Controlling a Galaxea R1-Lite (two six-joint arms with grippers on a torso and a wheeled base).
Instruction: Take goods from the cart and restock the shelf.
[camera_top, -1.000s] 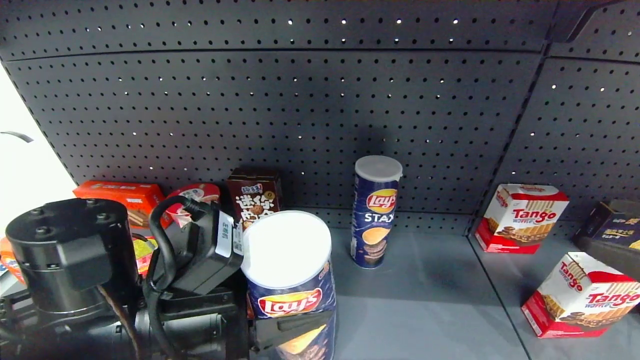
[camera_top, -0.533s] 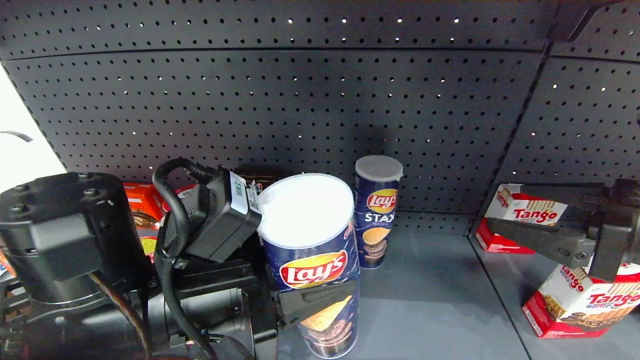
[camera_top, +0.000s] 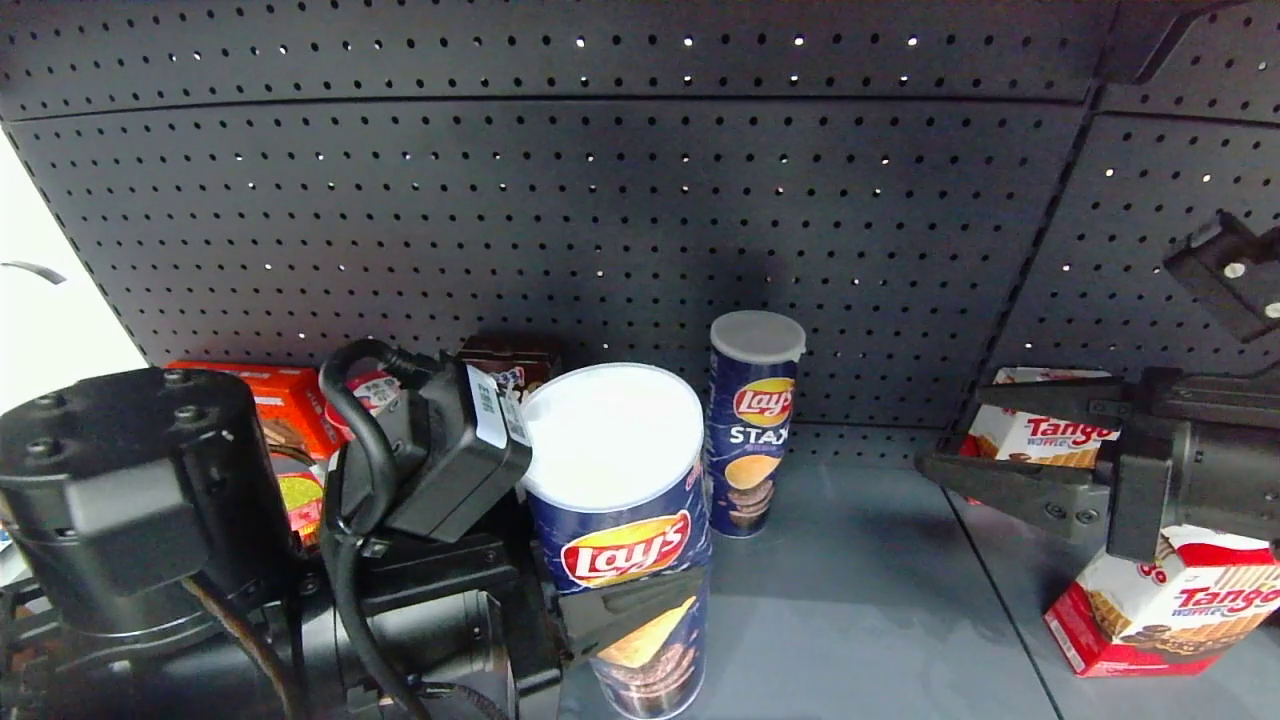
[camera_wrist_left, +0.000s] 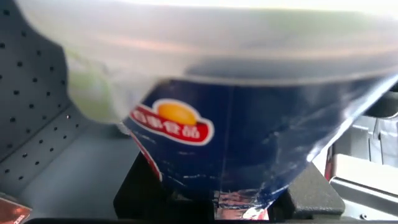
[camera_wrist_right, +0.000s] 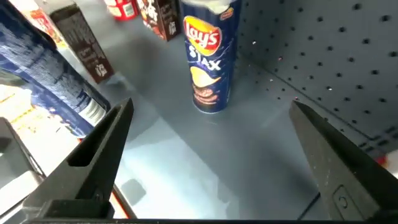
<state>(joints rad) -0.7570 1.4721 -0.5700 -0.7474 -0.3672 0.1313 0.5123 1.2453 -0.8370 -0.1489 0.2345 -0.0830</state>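
My left gripper (camera_top: 625, 612) is shut on a blue chips can (camera_top: 618, 500) with a white lid, held upright over the front of the grey shelf (camera_top: 850, 600). In the left wrist view that can (camera_wrist_left: 236, 124) is very close to the camera. A second, identical can (camera_top: 752, 430) stands on the shelf near the pegboard back, just behind and right of the held one. My right gripper (camera_top: 955, 430) hovers open at the right, fingers pointing left toward the standing can (camera_wrist_right: 210, 59), with nothing between them. The held can (camera_wrist_right: 43, 81) appears at the edge of the right wrist view.
Two red-and-white wafer boxes (camera_top: 1165, 595) (camera_top: 1040, 430) sit in the right bay past a shelf seam. A brown box (camera_top: 505, 360) and an orange box (camera_top: 290, 400) stand at the back left. The perforated back wall (camera_top: 600, 220) closes the shelf. Bare floor lies between the cans and the wafer boxes.
My left arm carried the can up and farther into the shelf, then dipped slightly. The right gripper came in from the right and moved left, open.
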